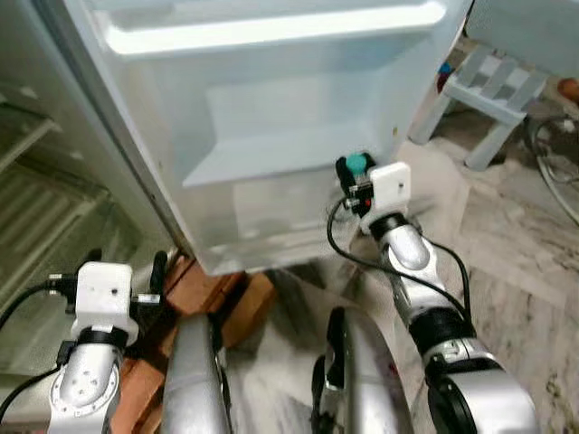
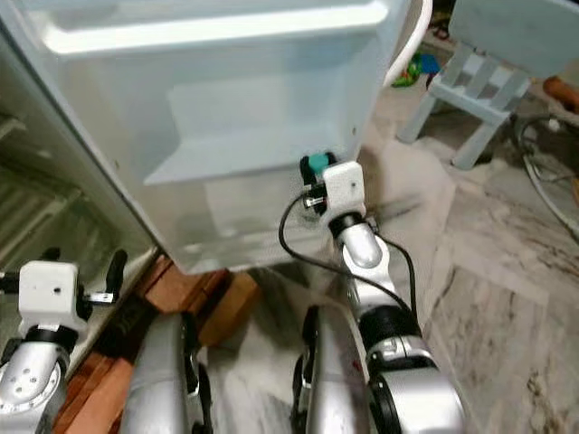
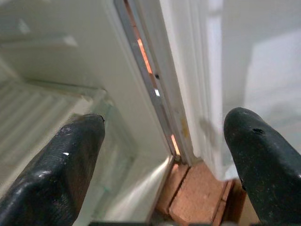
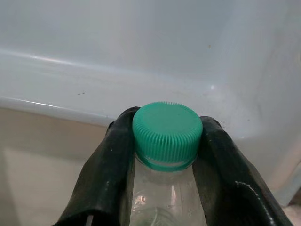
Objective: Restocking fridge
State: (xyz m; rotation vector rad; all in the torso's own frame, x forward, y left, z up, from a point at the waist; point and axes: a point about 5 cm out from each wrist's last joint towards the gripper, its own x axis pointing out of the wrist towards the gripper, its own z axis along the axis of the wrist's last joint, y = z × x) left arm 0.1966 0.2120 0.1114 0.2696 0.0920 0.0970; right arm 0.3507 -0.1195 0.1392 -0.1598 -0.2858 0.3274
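The fridge door (image 1: 271, 117) stands open before me, its pale inner shelves facing me. My right gripper (image 1: 351, 177) is raised against the door's lower bin and is shut on a clear bottle with a green cap (image 4: 167, 129); the cap (image 1: 356, 164) peeks out beside the white wrist block. In the right wrist view the black fingers (image 4: 106, 174) clamp the bottle's neck just under the cap. My left gripper (image 1: 127, 262) hangs low by the fridge's bottom edge, open, with nothing between its fingers (image 3: 66, 169).
The fridge interior (image 1: 45, 199) with ribbed shelves lies to the left. Brown bricks (image 1: 226, 294) sit under the fridge base. A pale blue stool (image 1: 493, 90) stands on the marble floor at the far right, beside a loose grey hose or cable.
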